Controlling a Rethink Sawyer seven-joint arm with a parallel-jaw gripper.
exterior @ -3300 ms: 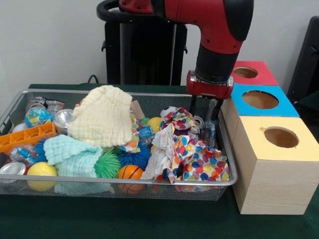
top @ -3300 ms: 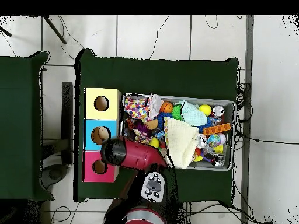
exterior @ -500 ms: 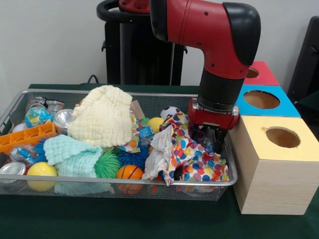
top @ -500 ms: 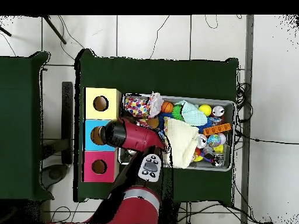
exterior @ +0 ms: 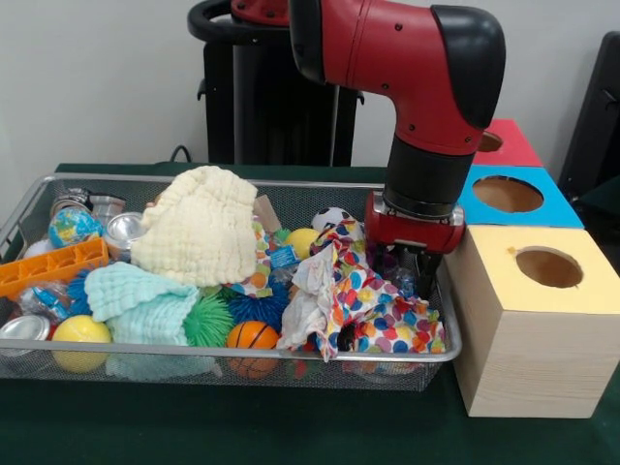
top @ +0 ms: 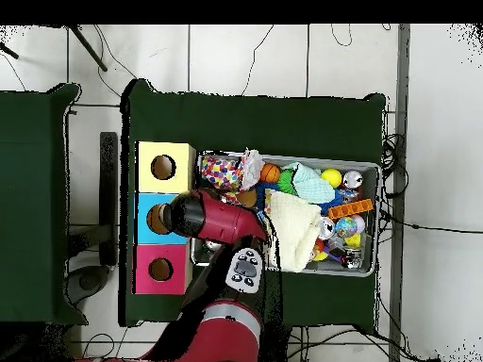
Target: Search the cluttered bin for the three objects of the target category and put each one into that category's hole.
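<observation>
The silver wire-mesh bin (exterior: 194, 353) is full of clutter; it also shows in the overhead view (top: 370, 170). My gripper (exterior: 408, 273) is low in the bin's right end, beside the yellow box, down among the dotted cloth. A crinkly clear and blue packet (exterior: 404, 280) sits right at its tips; whether it is held cannot be told. A blue and white packet (exterior: 284, 257) peeks out mid-bin. In the overhead view the red arm (top: 209, 219) hides the gripper.
Three boxes with holes stand right of the bin: yellow (exterior: 542, 320), blue (exterior: 509, 194), red (exterior: 489, 140). The bin holds a cream cloth (exterior: 199, 228), a dotted cloth (exterior: 378, 315), a mint cloth (exterior: 140, 300), balls, cans (exterior: 124, 231) and an orange tray (exterior: 53, 266).
Since 3.3 s ago the gripper has come forward and down into the bin's right end, onto the packet. Over the last half second it has barely moved.
</observation>
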